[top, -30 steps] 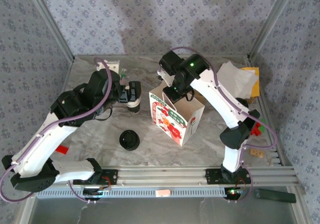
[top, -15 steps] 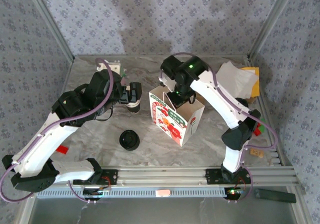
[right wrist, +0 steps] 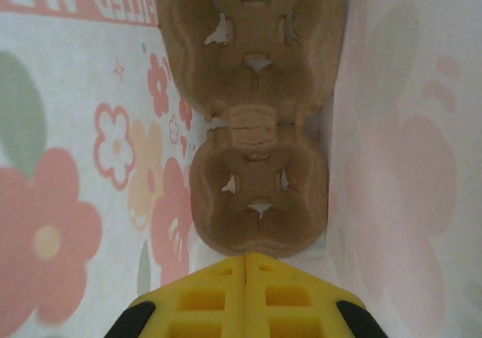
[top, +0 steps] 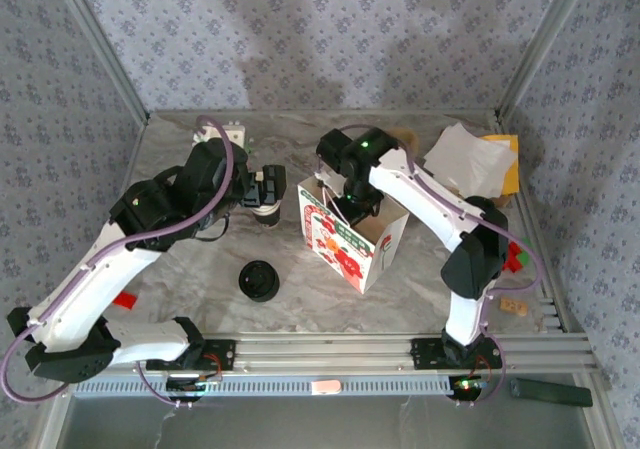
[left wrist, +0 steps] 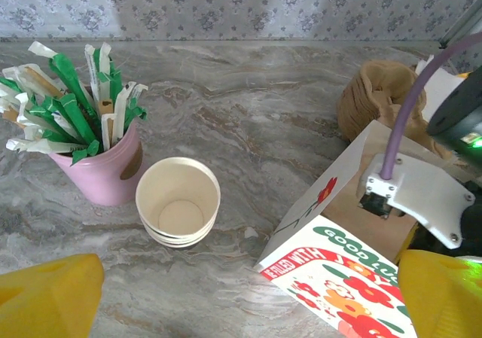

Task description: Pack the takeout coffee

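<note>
Over the last second I had lowered the right hand (right wrist: 246, 272) from above the mouth of the white paper bag printed with red flowers (top: 345, 244) down into it. Its yellow fingers were pressed together on nothing, just over the brown moulded-pulp cup carrier (right wrist: 256, 180), whose two wells were both empty. The left hand (top: 263, 185) had barely shifted and gaped wide. What I took for the takeout coffee (top: 267, 212), a small stack of pale paper cups with no lid, stood ungripped on the grey marbled counter (top: 320, 304), just left of the bag and beneath that hand. I judged the bag ready but nothing yet packed.
</note>
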`<action>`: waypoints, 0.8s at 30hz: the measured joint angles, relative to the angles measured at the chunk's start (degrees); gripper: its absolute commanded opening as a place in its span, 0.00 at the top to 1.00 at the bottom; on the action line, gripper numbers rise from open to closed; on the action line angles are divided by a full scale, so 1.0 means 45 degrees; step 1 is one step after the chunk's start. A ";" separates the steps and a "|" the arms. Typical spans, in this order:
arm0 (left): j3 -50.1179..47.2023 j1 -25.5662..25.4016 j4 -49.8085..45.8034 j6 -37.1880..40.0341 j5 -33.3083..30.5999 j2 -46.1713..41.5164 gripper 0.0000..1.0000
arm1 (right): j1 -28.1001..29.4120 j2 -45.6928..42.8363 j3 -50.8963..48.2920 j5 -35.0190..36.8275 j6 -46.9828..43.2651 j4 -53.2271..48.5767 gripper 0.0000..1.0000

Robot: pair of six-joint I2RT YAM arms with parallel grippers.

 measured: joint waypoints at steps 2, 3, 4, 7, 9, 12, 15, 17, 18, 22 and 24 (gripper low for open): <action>0.0000 0.0000 0.0000 -0.0005 0.0000 0.0053 0.00 | -0.0049 0.0155 -0.0185 -0.0005 -0.0015 0.0272 1.00; 0.0000 0.0000 -0.0005 -0.0005 0.0000 0.0068 0.00 | -0.0058 0.0238 -0.0282 0.0000 -0.0015 0.0432 1.00; 0.0000 0.0000 -0.0005 -0.0005 0.0000 0.0068 0.00 | -0.0058 0.0301 -0.0355 0.0000 -0.0029 0.0549 1.00; 0.0000 0.0000 -0.0005 -0.0005 0.0000 0.0068 0.00 | -0.0078 0.0466 -0.0636 0.0005 -0.0112 0.0937 1.00; 0.0000 0.0000 -0.0005 -0.0005 0.0000 0.0073 0.00 | -0.0078 0.0495 -0.0865 0.0005 -0.0185 0.1243 1.00; 0.0000 0.0000 -0.0005 -0.0005 0.0000 0.0078 0.00 | -0.0078 0.0495 -0.1273 0.0000 -0.0257 0.1700 1.00; 0.0000 0.0000 -0.0005 -0.0005 0.0000 0.0078 0.00 | -0.0078 0.0495 -0.1744 0.0000 -0.0350 0.2069 1.00; 0.0000 0.0000 -0.0005 -0.0005 0.0000 0.0078 0.00 | -0.0078 0.0495 -0.2011 0.0005 -0.0413 0.2263 1.00; 0.0000 0.0000 -0.0005 -0.0005 0.0000 0.0083 0.00 | -0.0078 0.0495 -0.2161 0.0005 -0.0437 0.2380 1.00; 0.0000 0.0000 -0.0005 -0.0005 0.0000 0.0175 0.00 | -0.0083 0.0495 -0.2715 0.0005 -0.0437 0.2832 1.00; 0.0000 0.0000 -0.0005 -0.0005 0.0000 0.0262 0.00 | -0.0083 0.0495 -0.2919 0.0005 -0.0437 0.2992 1.00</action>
